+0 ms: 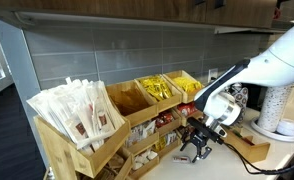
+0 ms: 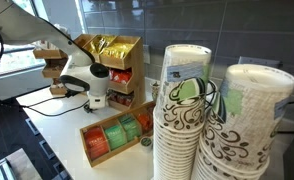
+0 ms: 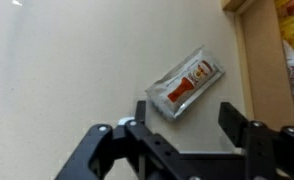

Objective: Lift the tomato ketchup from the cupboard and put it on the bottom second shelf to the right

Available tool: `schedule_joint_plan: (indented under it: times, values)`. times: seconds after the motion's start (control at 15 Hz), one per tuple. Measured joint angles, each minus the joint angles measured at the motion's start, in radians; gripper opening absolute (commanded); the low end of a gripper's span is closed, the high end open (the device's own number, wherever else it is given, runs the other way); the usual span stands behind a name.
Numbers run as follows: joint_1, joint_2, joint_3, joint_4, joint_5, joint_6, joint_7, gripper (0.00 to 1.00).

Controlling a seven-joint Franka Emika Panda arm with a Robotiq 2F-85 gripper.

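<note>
One ketchup sachet (image 3: 185, 85), one cupboard (image 1: 59, 150), one tray (image 2: 88, 147), perhaps three cup stacks (image 2: 182, 125).

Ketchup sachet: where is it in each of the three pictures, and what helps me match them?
In an exterior view: on the counter beside the jaws; they hang low before the wooden rack.
In an exterior view: not discernible; the wooden rack stands far back.
Wrist view: ketchup sachet lies flat on the counter, right of centre, beyond the open jaws.
Shared landmark: the wooden rack, at the wrist view's right edge.
</note>
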Motion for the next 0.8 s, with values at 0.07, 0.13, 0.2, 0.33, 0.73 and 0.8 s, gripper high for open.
schedule_joint_plan:
  times: [0.07,0.13,0.2,0.33,0.73,0.8]
  values:
    - [0.001,0.002,0.002,0.0,0.0,-0.001,0.001,1.0]
    - [0.003,0.005,0.004,0.0,0.0,-0.001,0.004,0.97]
    - [0.005,0.008,0.005,0.0,0.0,-0.001,0.007,0.75]
    - [0.007,0.01,0.006,0.001,0.0,-0.001,0.015,0.68]
    - [0.008,0.011,0.006,0.0,0.0,-0.011,0.034,0.21]
    - [0.009,0.012,0.006,0.0,0.0,-0.011,0.035,0.12]
